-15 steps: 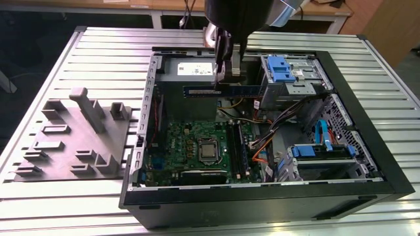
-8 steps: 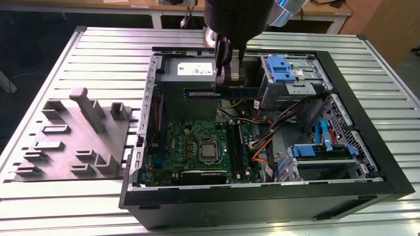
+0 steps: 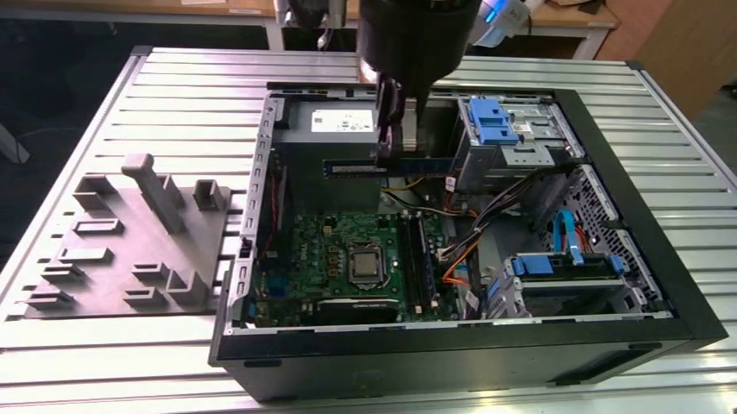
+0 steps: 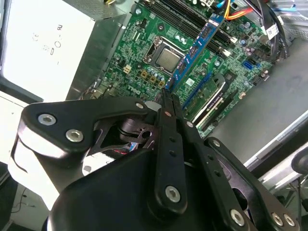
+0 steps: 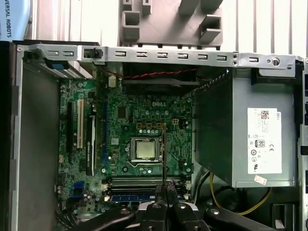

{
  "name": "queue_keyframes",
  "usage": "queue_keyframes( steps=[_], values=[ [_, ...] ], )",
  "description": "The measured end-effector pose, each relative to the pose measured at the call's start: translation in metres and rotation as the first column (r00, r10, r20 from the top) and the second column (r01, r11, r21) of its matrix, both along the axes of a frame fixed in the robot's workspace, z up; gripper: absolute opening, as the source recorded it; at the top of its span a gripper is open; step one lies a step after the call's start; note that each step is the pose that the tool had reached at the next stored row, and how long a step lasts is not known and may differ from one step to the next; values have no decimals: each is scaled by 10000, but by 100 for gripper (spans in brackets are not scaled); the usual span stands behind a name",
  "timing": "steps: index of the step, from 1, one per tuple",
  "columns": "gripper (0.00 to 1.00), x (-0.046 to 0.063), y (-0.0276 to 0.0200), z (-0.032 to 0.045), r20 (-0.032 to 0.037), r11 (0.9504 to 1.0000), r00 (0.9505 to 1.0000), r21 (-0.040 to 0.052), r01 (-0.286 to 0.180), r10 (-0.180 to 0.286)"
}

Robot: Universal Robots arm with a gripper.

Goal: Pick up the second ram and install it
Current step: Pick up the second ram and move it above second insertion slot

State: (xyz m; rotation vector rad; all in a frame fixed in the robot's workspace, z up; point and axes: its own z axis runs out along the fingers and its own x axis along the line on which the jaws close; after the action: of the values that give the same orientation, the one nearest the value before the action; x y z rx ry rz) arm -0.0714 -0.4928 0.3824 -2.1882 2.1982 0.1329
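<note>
My gripper (image 3: pixel 389 153) hangs over the open computer case and is shut on the second ram (image 3: pixel 351 166), a thin blue-green stick held level just in front of the power supply. In the second wrist view the ram (image 4: pixel 198 44) sticks out from the closed fingertips (image 4: pixel 167 98) above the green motherboard (image 4: pixel 144 57). Seen edge-on in the first wrist view, the ram (image 5: pixel 164 149) is a thin dark line over the processor, with the gripper (image 5: pixel 163 191) below it. The long black memory slots (image 3: pixel 422 259) lie along the motherboard's edge at the exterior view's right, well below the held stick.
The power supply (image 3: pixel 331 121) fills the case's far corner. Blue-handled drive cages (image 3: pixel 502 128) (image 3: pixel 564 266) and a bundle of cables (image 3: pixel 461 250) crowd the exterior view's right. A grey fixture block (image 3: pixel 127 246) lies on the slatted table (image 3: pixel 92 362) to the case's left.
</note>
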Motion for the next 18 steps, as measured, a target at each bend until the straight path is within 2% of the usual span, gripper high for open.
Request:
queue_keyframes(
  steps=[6, 9, 15, 18],
  values=[
    [11, -19, 0, -93, 46, 10000, 10000, 42, -61, 60],
    [11, -26, 0, -140, 47, 9999, 9999, 42, -127, 127],
    [11, -64, 0, -187, 47, 9998, 9998, 40, -169, 169],
    [11, -66, -5, -239, 42, 9998, 9998, 39, -173, 173]
  ],
)
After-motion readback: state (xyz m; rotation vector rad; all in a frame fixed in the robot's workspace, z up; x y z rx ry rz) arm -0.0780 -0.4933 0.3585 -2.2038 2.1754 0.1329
